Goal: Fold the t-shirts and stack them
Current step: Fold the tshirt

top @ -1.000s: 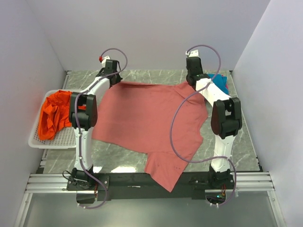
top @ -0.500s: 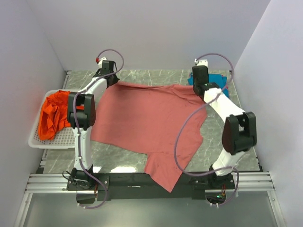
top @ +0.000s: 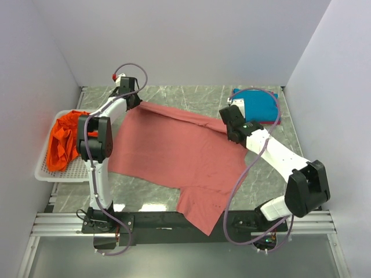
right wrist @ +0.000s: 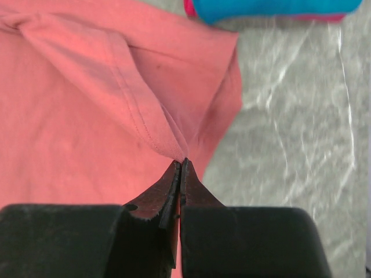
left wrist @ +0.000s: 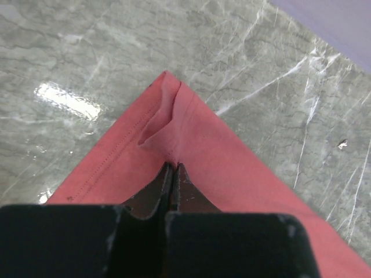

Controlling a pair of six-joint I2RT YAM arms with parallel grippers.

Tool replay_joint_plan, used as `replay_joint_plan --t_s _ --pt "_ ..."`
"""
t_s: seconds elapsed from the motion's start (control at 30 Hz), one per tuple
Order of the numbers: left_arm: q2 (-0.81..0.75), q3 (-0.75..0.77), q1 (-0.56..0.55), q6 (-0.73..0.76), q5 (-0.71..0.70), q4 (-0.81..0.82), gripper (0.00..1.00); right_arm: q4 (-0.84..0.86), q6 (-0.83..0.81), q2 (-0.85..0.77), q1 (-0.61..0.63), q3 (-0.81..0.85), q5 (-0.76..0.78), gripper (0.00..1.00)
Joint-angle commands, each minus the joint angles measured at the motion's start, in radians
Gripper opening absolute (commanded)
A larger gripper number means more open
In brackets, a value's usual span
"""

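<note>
**Both pinches on the salmon shirt: how we'd carry this fold**

Starting at the fingers. In the left wrist view our left gripper (left wrist: 173, 166) has its jaws squeezed together on a corner of the salmon-red shirt (left wrist: 191, 145), with a little pucker of hem standing up just past the tips. The right gripper (right wrist: 182, 162) is the same story: jaws closed tight on a doubled-over bit of stitched hem, no gap showing.

Zooming out to the top view, the left pinch sits at the upper left corner of the shirt and the right pinch sits right of centre. A raised, folded edge runs diagonally between them. The rest of the shirt lies spread over the middle of the table (top: 145, 197), and its lower part hangs off the bottom edge between the arm bases.

The teal-blue shirt (top: 258, 105) is already folded at upper right, with a sliver of the magenta shirt (right wrist: 188, 7) under it. The orange shirt (top: 64, 139) is bunched in the basket (top: 81, 169) at far left.

Our read: we're early, mid-fold on shirt number three.

Tips for this step, as we see it:
- Move both pinches together so the edge between them stays taut and straight. Right now it's slanted, and we'd level that out.
- Keep the cloth low so it doesn't drag the rest of the shirt with it.
- Watch the right arm near the teal stack, because a nudge there would undo finished work.
- Only let go once the edge lies flat.
</note>
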Motion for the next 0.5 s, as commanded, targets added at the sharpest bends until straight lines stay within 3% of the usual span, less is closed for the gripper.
replay_joint_plan --t_s 0.0,0.2,0.47 --pt "-0.08 -0.003 0.009 -0.003 -0.004 0.026 0.01 -0.105 0.084 -0.072 0.026 -0.003 0.093 0.0" --pt "-0.101 0.044 0.022 0.005 -0.028 -0.047 0.01 -0.179 0.082 -0.13 0.039 0.0 0.128 0.0" --pt "-0.129 -0.003 0.023 -0.004 -0.043 -0.1 0.01 -0.193 0.099 -0.199 0.118 -0.049 0.033 0.0"
